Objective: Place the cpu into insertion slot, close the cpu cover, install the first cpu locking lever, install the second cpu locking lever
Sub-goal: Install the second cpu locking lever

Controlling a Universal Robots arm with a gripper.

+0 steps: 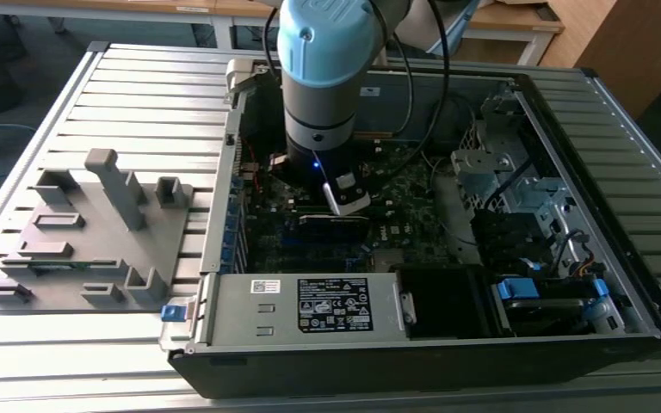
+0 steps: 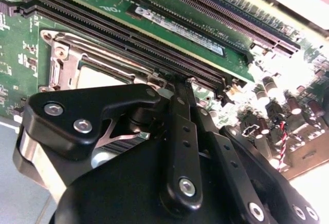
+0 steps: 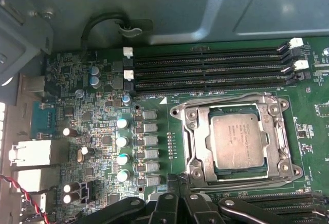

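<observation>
- Cpu (image 3: 238, 140) sits in slot (image 3: 201, 147), cover (image 3: 280, 131) closed over it.
- Memory slots (image 3: 205, 70) run beside it.
- Gripper (image 2: 175, 88) hovers close; jaws shut, empty.

Computer case (image 1: 423, 344): lay open on the slatted table (image 1: 606, 86), toward the exterior view's right.
Fixture tray (image 1: 78, 241): lay on the same table, just beside the case on the exterior view's left.
Arm (image 1: 324, 77): reached down into the case from above, over the motherboard (image 1: 399, 232).
Power supply (image 1: 307, 305): sat in the case along its near edge, in front of the motherboard.
Cpu (image 3: 239, 142): lay in the insertion slot (image 3: 209, 154), with the cpu cover (image 3: 198, 131) framing it.
Memory slots (image 3: 205, 70): ran in parallel rows just beside the slot.
Gripper (image 3: 177, 203): was near the socket's edge, beside the cpu cover.
</observation>
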